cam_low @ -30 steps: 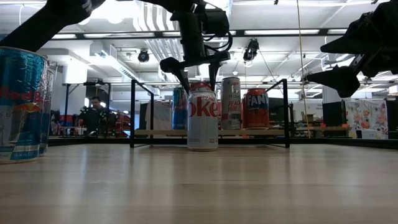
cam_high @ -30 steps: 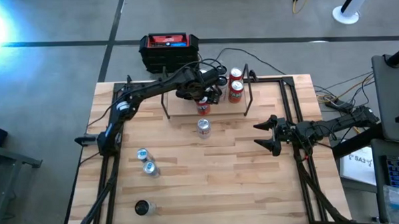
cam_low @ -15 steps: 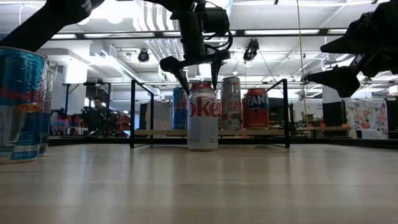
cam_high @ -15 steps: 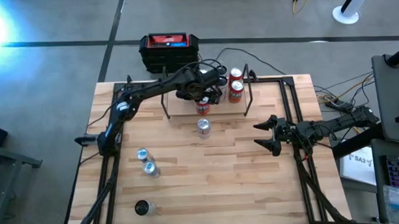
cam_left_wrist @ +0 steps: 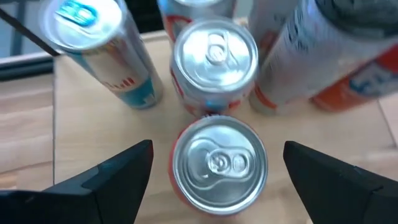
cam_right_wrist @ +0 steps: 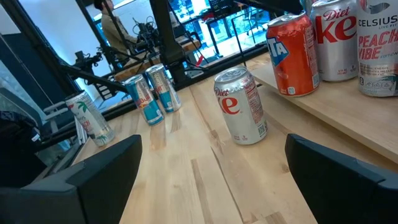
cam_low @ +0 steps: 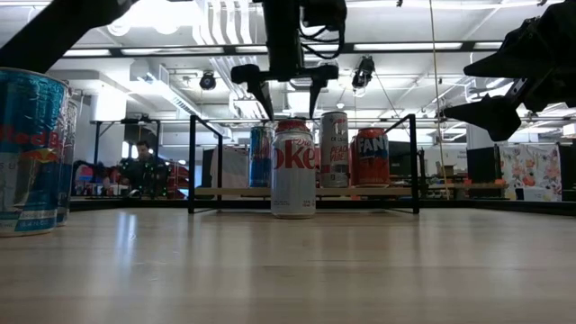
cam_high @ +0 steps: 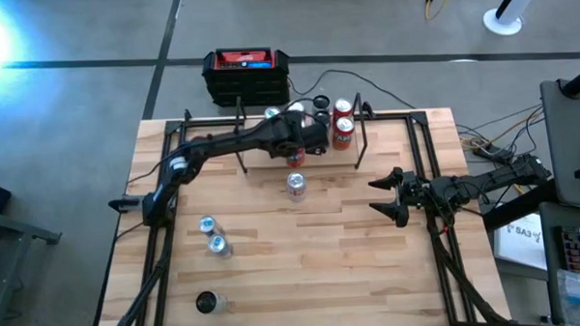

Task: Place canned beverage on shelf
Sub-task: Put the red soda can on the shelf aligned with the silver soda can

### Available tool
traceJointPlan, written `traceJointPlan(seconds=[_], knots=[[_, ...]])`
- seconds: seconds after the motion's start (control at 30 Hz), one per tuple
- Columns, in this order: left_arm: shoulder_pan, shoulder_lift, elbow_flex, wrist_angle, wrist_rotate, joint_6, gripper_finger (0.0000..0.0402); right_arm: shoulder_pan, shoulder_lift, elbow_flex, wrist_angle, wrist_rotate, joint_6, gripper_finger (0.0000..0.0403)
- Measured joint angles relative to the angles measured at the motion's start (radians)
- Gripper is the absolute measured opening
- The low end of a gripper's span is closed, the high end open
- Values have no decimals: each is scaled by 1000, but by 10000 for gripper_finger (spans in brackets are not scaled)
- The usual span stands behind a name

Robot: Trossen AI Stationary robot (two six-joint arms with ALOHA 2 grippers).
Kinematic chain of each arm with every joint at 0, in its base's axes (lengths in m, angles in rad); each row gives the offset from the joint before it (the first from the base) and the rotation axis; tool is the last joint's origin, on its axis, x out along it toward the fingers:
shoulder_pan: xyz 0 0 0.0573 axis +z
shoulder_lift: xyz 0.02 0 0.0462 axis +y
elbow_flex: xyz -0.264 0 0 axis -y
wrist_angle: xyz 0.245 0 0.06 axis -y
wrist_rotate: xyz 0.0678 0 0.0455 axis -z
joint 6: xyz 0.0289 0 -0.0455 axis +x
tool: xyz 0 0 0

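Directly below left jaws (cam_low: 288, 90): Diet Coke can (cam_low: 294, 168), upright on tabletop (cam_high: 351, 238), just short of shelf (cam_high: 270, 156). Left jaws spread wide, empty, straddling can top from above, judged ready for descent and grip. Shelf beyond already carries several cans. Right jaws (cam_high: 388, 196) wide open, empty, waiting well apart.

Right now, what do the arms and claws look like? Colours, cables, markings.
Both arms are dark, near-black, jointed links with black cable looped along them. The left arm carries a pale patch at one joint. Each ends in a two-finger claw: both claws have tapered wedge-shaped matte black fingers. No markings legible.
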Motion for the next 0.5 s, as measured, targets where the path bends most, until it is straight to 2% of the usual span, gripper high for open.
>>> traceJointPlan(seconds=[0.13,0.37,0.5], knots=[[-28,0,0,-26,-98,-92,344,0,0,0,0,0,0,380],[-82,9,-11,-55,-211,-257,344,0,0,0,0,0,0,380],[-125,12,-18,-96,-277,-287,344,0,0,0,0,0,0,380]])
